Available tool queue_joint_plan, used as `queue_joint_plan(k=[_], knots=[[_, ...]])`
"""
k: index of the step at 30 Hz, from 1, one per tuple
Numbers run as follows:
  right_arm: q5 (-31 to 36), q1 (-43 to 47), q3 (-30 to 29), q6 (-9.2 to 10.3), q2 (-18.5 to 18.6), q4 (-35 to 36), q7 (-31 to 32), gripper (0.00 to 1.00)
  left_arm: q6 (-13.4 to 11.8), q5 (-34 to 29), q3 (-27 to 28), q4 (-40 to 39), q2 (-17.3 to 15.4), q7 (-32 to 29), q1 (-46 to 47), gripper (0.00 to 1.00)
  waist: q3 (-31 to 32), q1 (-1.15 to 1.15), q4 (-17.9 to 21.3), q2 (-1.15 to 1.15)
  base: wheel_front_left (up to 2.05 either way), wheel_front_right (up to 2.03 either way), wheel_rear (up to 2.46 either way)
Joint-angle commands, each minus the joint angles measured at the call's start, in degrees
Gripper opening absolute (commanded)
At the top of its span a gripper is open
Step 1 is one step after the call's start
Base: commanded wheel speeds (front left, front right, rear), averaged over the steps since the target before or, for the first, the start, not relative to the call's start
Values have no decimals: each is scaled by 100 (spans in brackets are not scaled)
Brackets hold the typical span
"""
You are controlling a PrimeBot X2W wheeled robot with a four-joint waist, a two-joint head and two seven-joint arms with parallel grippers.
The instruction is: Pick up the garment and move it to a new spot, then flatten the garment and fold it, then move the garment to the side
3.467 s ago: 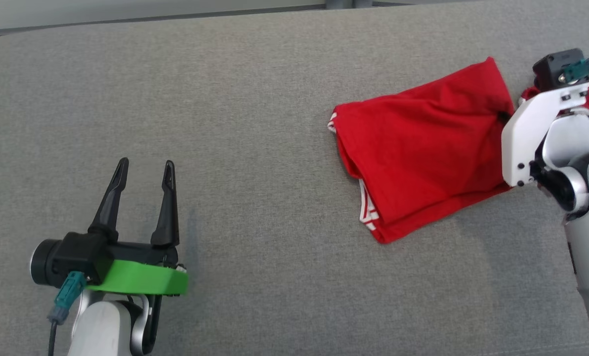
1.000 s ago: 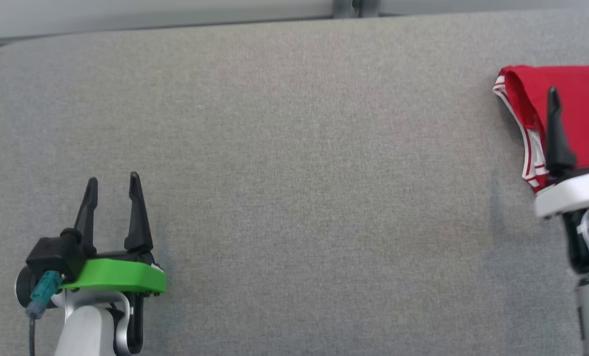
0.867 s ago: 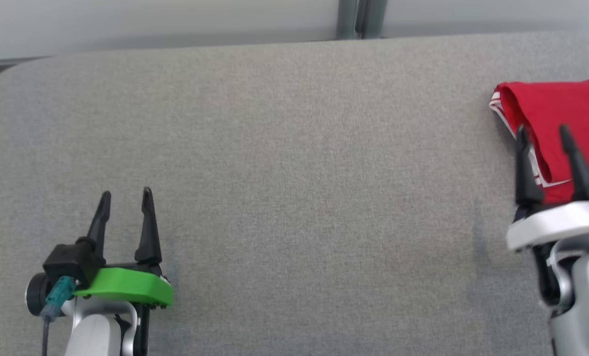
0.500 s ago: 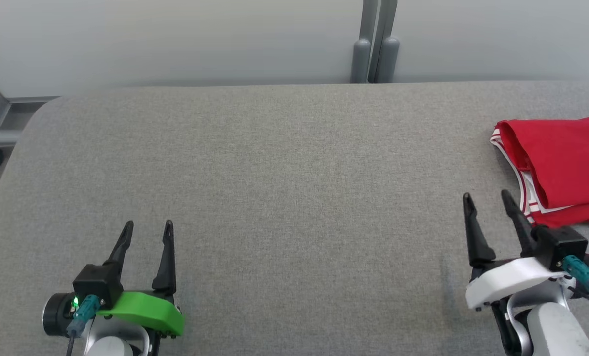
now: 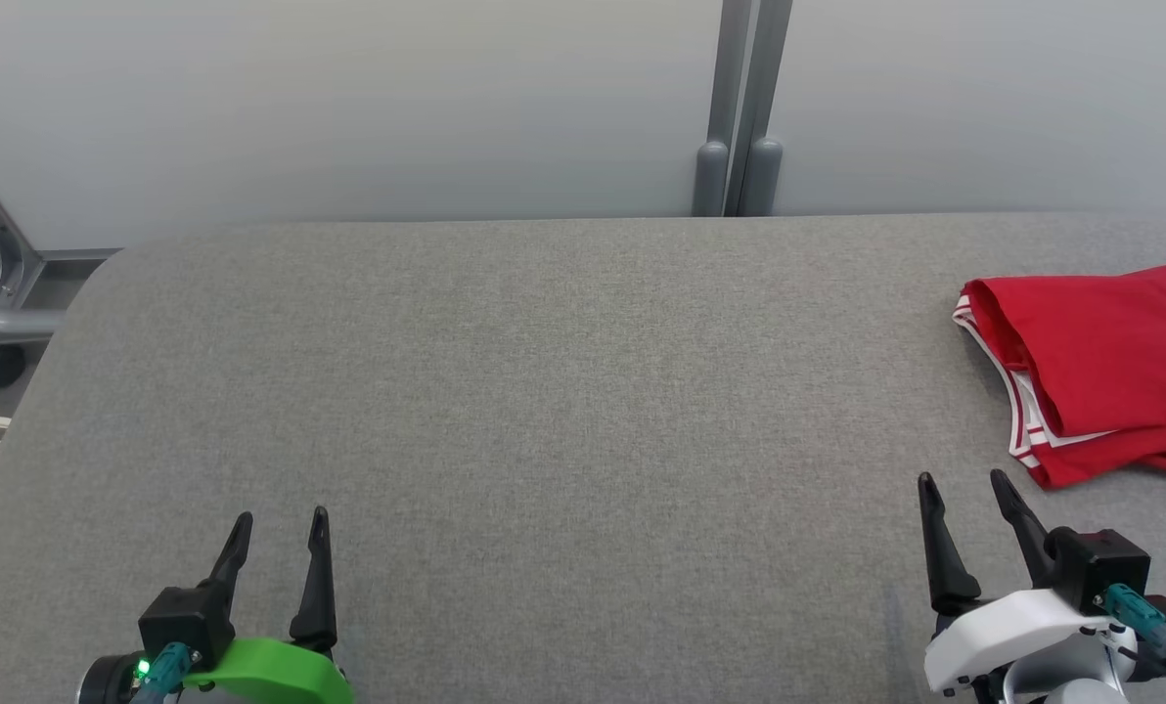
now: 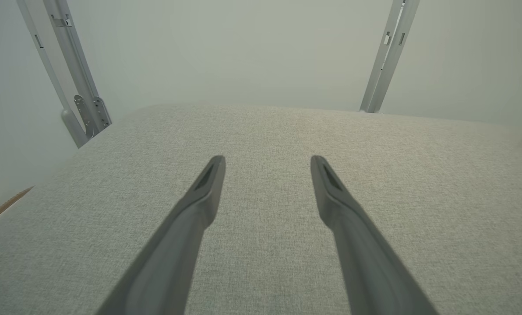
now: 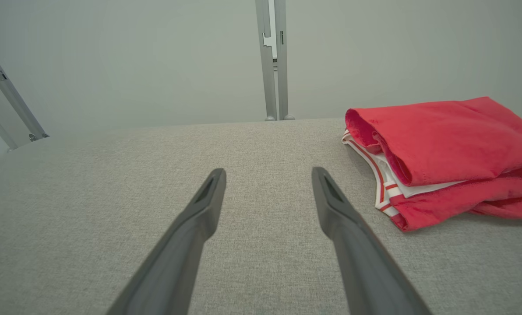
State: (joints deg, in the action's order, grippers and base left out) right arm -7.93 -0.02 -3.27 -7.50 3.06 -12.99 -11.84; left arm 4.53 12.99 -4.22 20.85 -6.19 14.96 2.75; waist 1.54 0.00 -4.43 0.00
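L fingers (image 5: 316, 587), R fingers (image 5: 938, 548) apart, empty; garment (image 5: 1101, 352) folded far rt

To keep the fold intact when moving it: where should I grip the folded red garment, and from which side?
Probably the left edge of the red garment, where the white-striped hems lie stacked. Come low from its left with the right tool; that edge faces it, so one pinch may catch all layers.

Folded red garment (image 5: 1101, 367) on grey table (image 5: 544, 391)
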Motion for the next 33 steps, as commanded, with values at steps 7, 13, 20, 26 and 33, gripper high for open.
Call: queue_joint_plan(k=[7, 13, 20, 26, 33], knots=[[-78, 55, 139, 4, -12, -29, 0, 100, 43, -20, 149, -33, 29, 24, -173, 100, 54, 0, 95, 0, 0, 0, 0], [-112, 23, 212, 4, -11, -22, 41, 100, 82, -61, 178, -43, 57, 24, -128, 100, 13, 0, 62, 0, 0, 0, 0], [-84, -1, 244, 4, -12, -34, 53, 100, 107, -81, 220, -34, 77, 24, -108, 100, -29, 0, 42, 0, 0, 0, 0], [-56, -21, 230, 4, -13, -56, 49, 100, 112, -117, 271, -68, 95, 25, -84, 100, -60, 0, 25, 0, 0, 0, 0], [-105, -22, 247, 4, -13, -94, 56, 100, 112, -136, 320, -23, 111, 25, -92, 100, -63, 0, 14, 0, 0, 0, 0]])
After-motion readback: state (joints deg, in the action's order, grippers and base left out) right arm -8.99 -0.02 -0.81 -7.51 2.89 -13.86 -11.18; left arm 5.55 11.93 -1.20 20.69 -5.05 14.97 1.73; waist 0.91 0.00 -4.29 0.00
